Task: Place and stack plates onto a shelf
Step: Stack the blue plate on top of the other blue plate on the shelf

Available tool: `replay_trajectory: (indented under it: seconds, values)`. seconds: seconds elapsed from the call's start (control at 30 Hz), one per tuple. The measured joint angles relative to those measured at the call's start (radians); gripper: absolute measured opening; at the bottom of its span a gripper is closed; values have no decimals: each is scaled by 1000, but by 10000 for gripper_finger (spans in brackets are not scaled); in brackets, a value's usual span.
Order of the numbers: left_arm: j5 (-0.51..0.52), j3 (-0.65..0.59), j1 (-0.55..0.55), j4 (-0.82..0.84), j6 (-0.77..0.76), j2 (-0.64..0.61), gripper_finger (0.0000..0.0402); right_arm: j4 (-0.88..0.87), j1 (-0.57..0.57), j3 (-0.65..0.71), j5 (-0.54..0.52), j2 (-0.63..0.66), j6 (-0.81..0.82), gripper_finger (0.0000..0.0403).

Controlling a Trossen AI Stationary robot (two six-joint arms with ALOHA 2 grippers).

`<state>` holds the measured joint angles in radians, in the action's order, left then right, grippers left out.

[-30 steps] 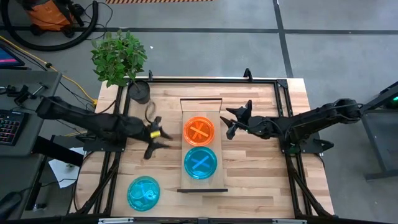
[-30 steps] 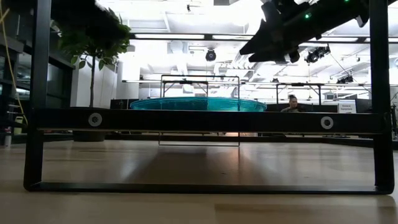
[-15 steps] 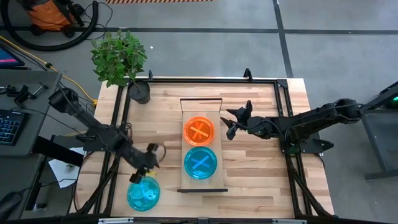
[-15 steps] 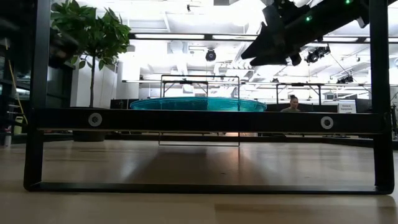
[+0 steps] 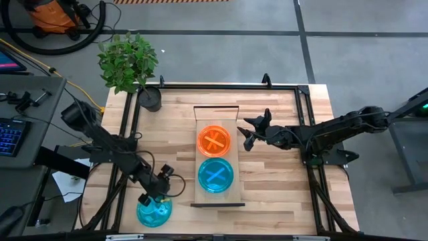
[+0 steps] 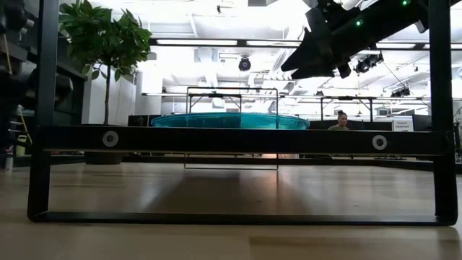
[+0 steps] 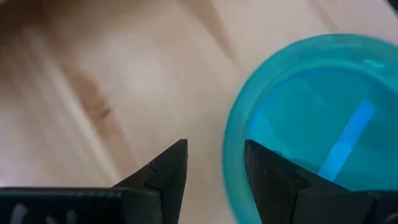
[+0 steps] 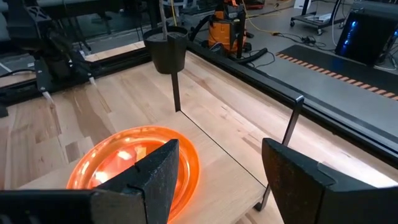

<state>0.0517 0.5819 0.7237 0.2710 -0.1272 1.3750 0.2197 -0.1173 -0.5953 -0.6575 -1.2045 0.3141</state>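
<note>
A cyan plate [image 5: 154, 209] lies flat on the tabletop near the near-left corner. My left gripper [image 5: 150, 199] is open and low over that plate's far rim. In the left wrist view the gripper [image 7: 215, 169] has one finger outside the plate's rim [image 7: 231, 155] and one over the plate [image 7: 311, 118]. An orange plate [image 5: 214, 140] and a cyan plate [image 5: 216, 175] lie on the shelf [image 5: 215, 114]. My right gripper [image 5: 249, 132] hovers open, just right of the orange plate [image 8: 134, 163]. The low view shows the shelf's cyan plate [image 6: 231, 120].
A potted plant [image 5: 137, 70] stands at the table's far-left corner, its black pot [image 8: 166, 51] showing beyond the shelf. Dark metal frame rails [image 5: 297, 110] border the table. Bare wood lies between the shelf and the left rail and right of the shelf [image 5: 274, 177].
My left gripper has swung from beside the shelf's left side toward the table's near edge and come down to the cyan plate lying on the tabletop. The plates have stayed where they were.
</note>
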Motion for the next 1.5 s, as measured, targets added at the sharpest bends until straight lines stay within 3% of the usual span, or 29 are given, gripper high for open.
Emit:
replay_trajectory:
  seconds: [0.23,0.57,0.7,0.83,1.0,1.27,1.5]
  values:
    - [-120,0,0,-46,-18,67,147,-31,0,0,8,0,26,216]
    - [-97,0,-9,-81,-59,114,144,-42,0,0,11,0,22,216]
    - [-110,0,-11,-93,-113,116,103,-45,0,0,11,0,19,216]
    - [-126,0,-46,-92,-162,117,20,-52,0,0,11,0,18,216]
    - [-175,2,-103,-80,-216,102,5,-51,3,0,3,0,-7,216]
    - [-184,19,-150,0,-237,-79,1,-51,15,0,-1,0,3,216]
    - [16,19,-156,126,-254,-328,0,-51,15,0,22,0,26,216]
